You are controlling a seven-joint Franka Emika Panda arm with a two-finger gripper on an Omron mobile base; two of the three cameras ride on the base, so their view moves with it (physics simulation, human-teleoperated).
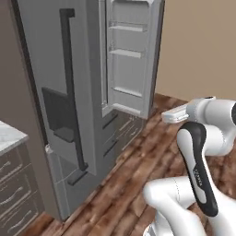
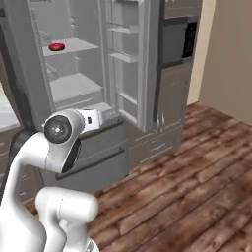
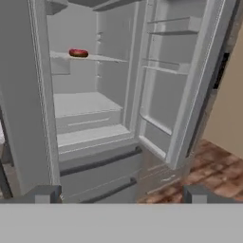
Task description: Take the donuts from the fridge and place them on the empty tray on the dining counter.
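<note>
Fetch stage, reach not yet begun: gripper (image 3: 118, 194) wide open and empty, facing the open fridge (image 3: 114, 118); pink-iced donut (image 3: 78, 53) on a shelf well ahead, up-left; next move: a long forward reach.

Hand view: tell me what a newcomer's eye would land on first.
A red-iced donut sits alone on an upper shelf in the pale interior of the fridge. The fridge's right door stands swung wide, its shelves bare. The end effector is open, short of the fridge and aimed at it.
</note>
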